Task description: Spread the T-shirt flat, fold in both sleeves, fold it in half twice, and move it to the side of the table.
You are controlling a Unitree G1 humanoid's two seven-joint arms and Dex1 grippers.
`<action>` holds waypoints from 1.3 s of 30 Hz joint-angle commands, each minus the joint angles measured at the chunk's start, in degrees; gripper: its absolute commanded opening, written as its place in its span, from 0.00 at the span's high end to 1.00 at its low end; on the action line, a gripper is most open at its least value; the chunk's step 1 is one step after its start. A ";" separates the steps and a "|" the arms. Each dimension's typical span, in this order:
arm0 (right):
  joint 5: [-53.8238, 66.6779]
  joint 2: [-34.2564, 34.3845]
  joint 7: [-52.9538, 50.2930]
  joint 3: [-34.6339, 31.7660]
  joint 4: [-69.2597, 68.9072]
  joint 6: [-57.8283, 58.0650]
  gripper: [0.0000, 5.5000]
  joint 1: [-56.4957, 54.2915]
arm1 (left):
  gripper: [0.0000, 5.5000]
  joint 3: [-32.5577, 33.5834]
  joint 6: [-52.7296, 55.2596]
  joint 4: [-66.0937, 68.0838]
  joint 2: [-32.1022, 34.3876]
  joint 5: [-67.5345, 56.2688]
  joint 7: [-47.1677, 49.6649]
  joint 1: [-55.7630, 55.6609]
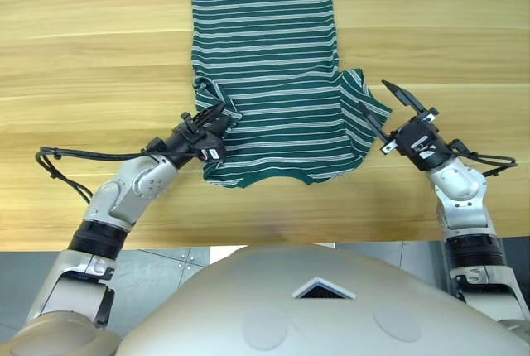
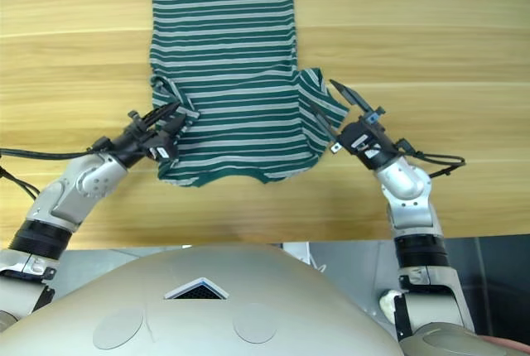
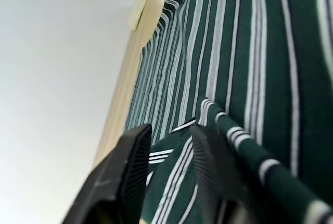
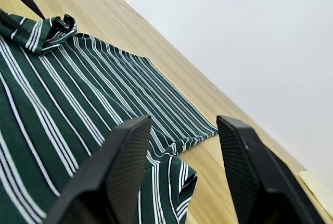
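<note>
Head view: green striped T-shirt lies on the wooden table, upper centre of frame. The body is mostly flat, hem toward the far edge. The near part is rumpled, with both sleeves bunched.
- Left gripper sits left of centre at the left sleeve, fingers drawn close together on the bunched cloth.
- Right gripper sits right of centre, fingers spread wide. One finger is at the edge of the right sleeve, the other is raised over bare wood.

Left wrist view: two ribbed black fingers with only a narrow gap, and a fold of striped sleeve fills that gap. It reads as opening to let go of the T-shirt. Beyond the fingers the shirt stretches away along the pale table edge.

Right wrist view: both fingers stand well apart with nothing between the pads. Below and beyond them are the striped body of the shirt and a curled sleeve edge. The far hem lies flat on the wood. The other arm's dark fingertips are at the bunched far sleeve.
</note>
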 commanded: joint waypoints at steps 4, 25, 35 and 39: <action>-22.63 -10.21 -6.54 -6.64 -2.36 0.73 0.57 3.25 | 0.55 1.09 -0.16 -1.81 -1.33 -0.44 1.10 1.77; -43.95 -13.36 -19.51 9.50 15.73 9.09 0.57 -9.92 | 0.54 9.94 -2.41 -14.13 -3.68 0.15 7.04 4.08; -42.11 -15.64 -21.35 12.48 16.37 8.95 0.78 -10.16 | 0.54 8.72 -2.84 -13.53 -4.47 0.90 6.41 4.39; -41.52 -16.09 -21.38 13.28 16.19 9.12 0.87 -10.00 | 0.54 8.53 -2.96 -13.64 -4.58 0.90 6.14 4.50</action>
